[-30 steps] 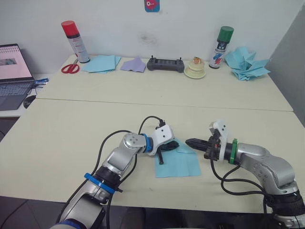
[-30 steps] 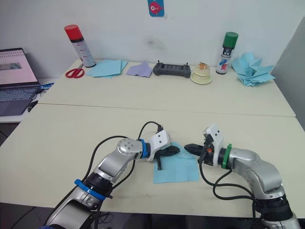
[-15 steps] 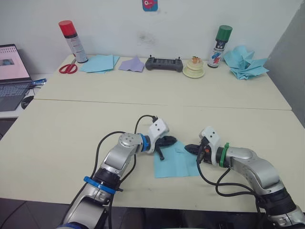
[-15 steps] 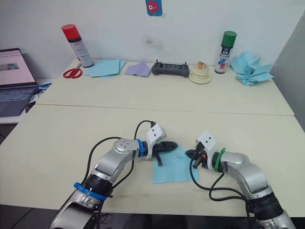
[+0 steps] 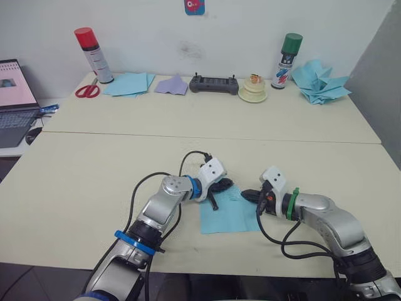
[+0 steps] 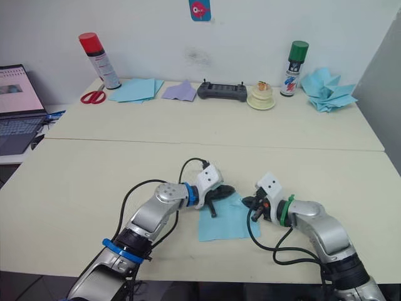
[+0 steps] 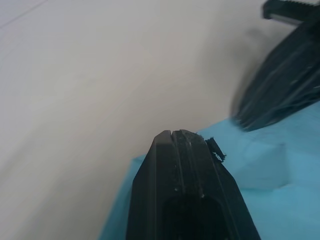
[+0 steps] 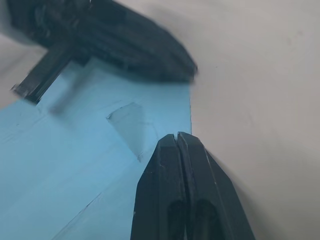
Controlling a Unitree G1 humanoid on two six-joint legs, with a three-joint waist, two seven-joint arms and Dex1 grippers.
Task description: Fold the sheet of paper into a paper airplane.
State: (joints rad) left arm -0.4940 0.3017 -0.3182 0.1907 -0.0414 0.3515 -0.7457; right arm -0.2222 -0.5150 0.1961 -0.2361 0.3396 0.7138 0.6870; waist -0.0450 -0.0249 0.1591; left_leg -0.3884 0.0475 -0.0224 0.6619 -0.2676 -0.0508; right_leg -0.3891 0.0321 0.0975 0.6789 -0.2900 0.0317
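Observation:
The sheet of paper [image 5: 229, 214] is light blue and lies flat near the table's front edge, with a small flap folded over at its far corner [image 8: 127, 125]. A finished paper airplane is out of view. My left gripper [image 5: 221, 185] is shut, its tip resting at the middle of the sheet's far edge. My right gripper [image 5: 245, 195] is also shut, and its tip [image 8: 176, 136] sits over the sheet's far right edge. The two tips lie close together, pointing at each other across the folded flap.
Along the far edge stand a red spray can [image 5: 88, 55], scissors [image 5: 86, 91], a pile of blue sheets [image 5: 128, 83], a purple paper piece [image 5: 171, 84], a black controller [image 5: 213, 84], a green spray can [image 5: 286, 52] and a heap of blue paper shapes [image 5: 318, 82]. A laptop [image 5: 12, 94] sits far left.
My right gripper has moved down over the sheet's far right edge. The left gripper stays near the middle of the far edge. The camera has shifted slightly.

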